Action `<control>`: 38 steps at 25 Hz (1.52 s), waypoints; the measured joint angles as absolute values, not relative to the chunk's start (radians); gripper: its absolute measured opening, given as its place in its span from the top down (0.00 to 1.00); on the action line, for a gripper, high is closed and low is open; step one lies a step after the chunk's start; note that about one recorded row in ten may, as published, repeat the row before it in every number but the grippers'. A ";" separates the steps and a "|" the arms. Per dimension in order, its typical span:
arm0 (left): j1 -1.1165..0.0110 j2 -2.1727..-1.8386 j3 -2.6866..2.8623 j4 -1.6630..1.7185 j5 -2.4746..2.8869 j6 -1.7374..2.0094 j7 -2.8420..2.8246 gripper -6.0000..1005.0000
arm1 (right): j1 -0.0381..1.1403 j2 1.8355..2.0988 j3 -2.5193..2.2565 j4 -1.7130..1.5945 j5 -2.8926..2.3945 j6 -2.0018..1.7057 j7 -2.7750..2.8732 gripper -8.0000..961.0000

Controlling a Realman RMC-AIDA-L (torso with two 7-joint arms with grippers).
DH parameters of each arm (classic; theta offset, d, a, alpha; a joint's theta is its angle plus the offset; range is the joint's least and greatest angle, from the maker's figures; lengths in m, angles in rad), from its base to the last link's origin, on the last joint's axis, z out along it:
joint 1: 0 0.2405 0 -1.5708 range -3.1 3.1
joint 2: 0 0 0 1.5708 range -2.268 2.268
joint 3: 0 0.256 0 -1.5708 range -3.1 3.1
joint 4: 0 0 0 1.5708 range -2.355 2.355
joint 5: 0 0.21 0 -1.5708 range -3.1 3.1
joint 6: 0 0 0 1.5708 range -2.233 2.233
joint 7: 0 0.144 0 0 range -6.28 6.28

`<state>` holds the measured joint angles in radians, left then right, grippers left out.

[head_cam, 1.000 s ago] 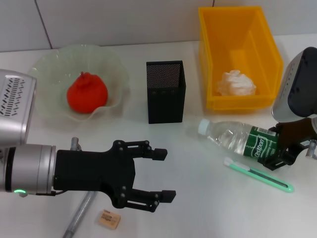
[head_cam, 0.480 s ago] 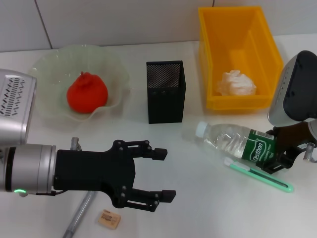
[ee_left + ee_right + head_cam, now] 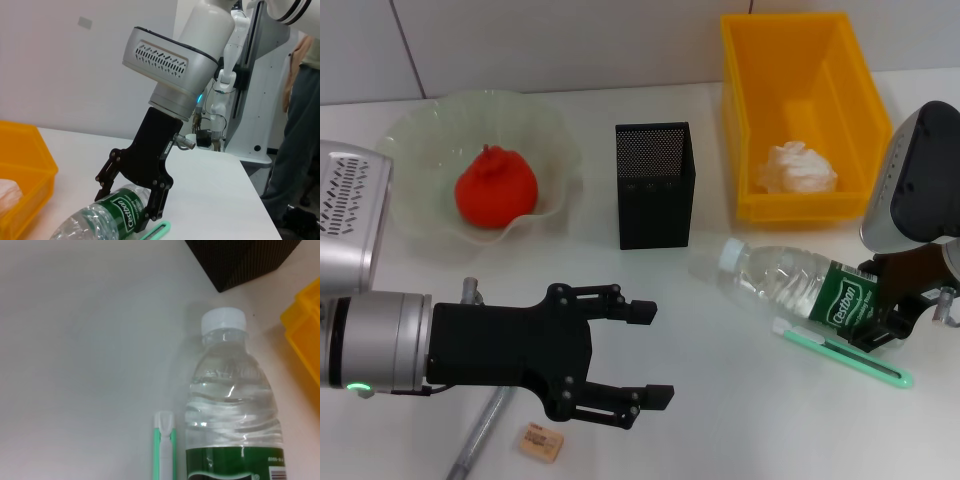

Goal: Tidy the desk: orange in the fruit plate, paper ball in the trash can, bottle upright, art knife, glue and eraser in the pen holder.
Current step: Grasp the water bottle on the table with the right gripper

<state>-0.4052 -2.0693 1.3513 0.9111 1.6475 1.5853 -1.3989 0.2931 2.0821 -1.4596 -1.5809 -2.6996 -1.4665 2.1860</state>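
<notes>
The clear bottle (image 3: 785, 280) with its green label is tilted, cap end low near the table and pointing at the pen holder (image 3: 655, 185). My right gripper (image 3: 878, 300) is shut on its base; the left wrist view shows that gripper (image 3: 131, 200) clamping the bottle (image 3: 117, 217). The right wrist view looks down the bottle (image 3: 232, 405). The green art knife (image 3: 840, 352) lies just beside it. The orange (image 3: 497, 188) sits in the fruit plate (image 3: 420, 130). The paper ball (image 3: 798, 168) lies in the trash can (image 3: 800, 60). My left gripper (image 3: 645, 350) hovers open above the eraser (image 3: 540, 441).
A long grey tube (image 3: 478, 440), perhaps the glue, lies under my left arm at the front left. The trash can's wall (image 3: 305, 330) stands close beside the bottle's neck. The art knife (image 3: 164, 445) runs alongside the bottle.
My right gripper shifted a little with the bottle, and the bottle's angle changed slightly. The left arm has not moved.
</notes>
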 joint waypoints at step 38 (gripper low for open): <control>-0.403 -2.069 1.351 0.913 1.647 1.581 -1.400 0.16 | 0.376 2.082 -1.463 -1.445 -2.701 -1.366 2.186 0.15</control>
